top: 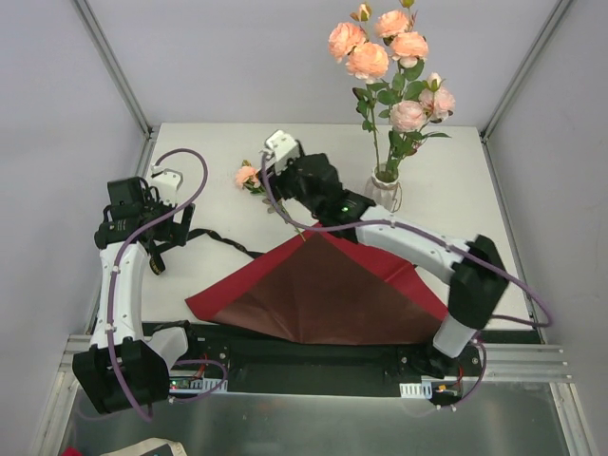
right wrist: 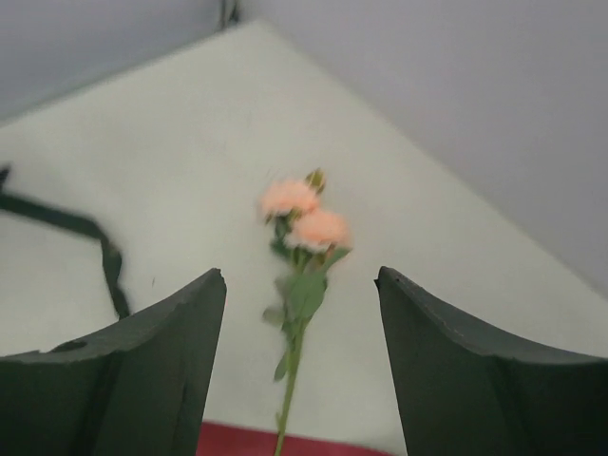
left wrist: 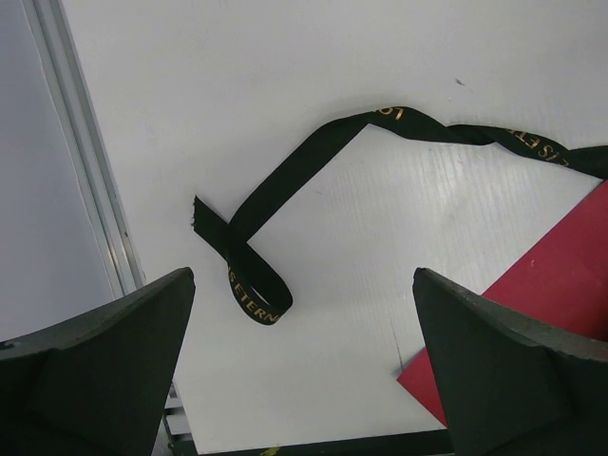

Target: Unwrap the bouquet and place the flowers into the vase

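The vase (top: 386, 192) stands at the back right of the table with several peach-pink flowers (top: 388, 55) in it. One more rose stem (top: 250, 177) lies flat on the table to its left, its stem end reaching the unfolded dark red paper (top: 323, 294). My right gripper (top: 277, 186) hovers open over that stem; in the right wrist view the rose (right wrist: 304, 228) shows between the fingers (right wrist: 152, 351), untouched. The left gripper (top: 157, 255) is open above the black ribbon (left wrist: 323, 152), holding nothing.
The ribbon (top: 220, 239) trails from the left of the table under the paper's edge. A corner of the paper (left wrist: 551, 285) lies by my left gripper (left wrist: 304, 275). Frame posts (top: 114, 66) and grey walls ring the table. A metal rail (left wrist: 81, 171) runs along the left edge.
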Controlling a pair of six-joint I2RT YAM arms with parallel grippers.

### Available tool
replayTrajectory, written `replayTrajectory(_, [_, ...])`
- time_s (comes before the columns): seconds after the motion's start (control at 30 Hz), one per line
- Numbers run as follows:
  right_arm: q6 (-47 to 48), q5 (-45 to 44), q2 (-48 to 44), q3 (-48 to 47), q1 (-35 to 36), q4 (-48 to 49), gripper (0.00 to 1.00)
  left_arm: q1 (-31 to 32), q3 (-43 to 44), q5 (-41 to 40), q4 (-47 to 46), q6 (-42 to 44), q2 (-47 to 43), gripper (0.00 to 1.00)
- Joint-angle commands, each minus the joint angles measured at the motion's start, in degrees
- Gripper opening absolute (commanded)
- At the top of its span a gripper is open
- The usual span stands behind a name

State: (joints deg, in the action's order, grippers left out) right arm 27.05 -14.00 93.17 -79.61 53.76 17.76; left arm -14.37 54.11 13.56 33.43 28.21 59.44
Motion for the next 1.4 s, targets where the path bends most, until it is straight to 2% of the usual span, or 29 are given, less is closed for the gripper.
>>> replayTrajectory(0.0, [-6.1, 13.0, 10.2, -7.3, -1.8, -24.7, 0.68, -0.6, -0.5, 2.1, 0.6, 1.5, -1.5, 0.99])
replayTrajectory(0.13, [-8.6, 17.7, 19.6, -16.6, -4.8, -34.0, 0.67, -0.6, -0.8, 2.1, 0.6, 1.7, -1.3, 0.99])
replayTrajectory(0.37, [-10.3, 19.8, 28.3, -24.8, -9.0, -39.1, 0.66, -0.6, -0.9, 2.6, 0.6, 1.9, -0.5, 0.99])
replayTrajectory(0.63, [-9.0, 22.0, 37.2, -34.6, -10.3, -45.6, 0.61, -0.6, -0.7, 3.8, 0.6, 1.5, 1.3, 0.99])
replayTrajectory(0.73, [-9.2, 21.4, 39.4, -36.7, -10.2, -47.8, 0.57, -0.6, -0.3, 4.4, 0.6, 1.1, 1.5, 0.99])
replayTrajectory(1.37, [-9.4, 20.6, 45.5, -41.0, -10.5, -49.6, 0.51, -0.5, 1.1, 6.8, 2.2, 0.4, -0.6, 0.99])
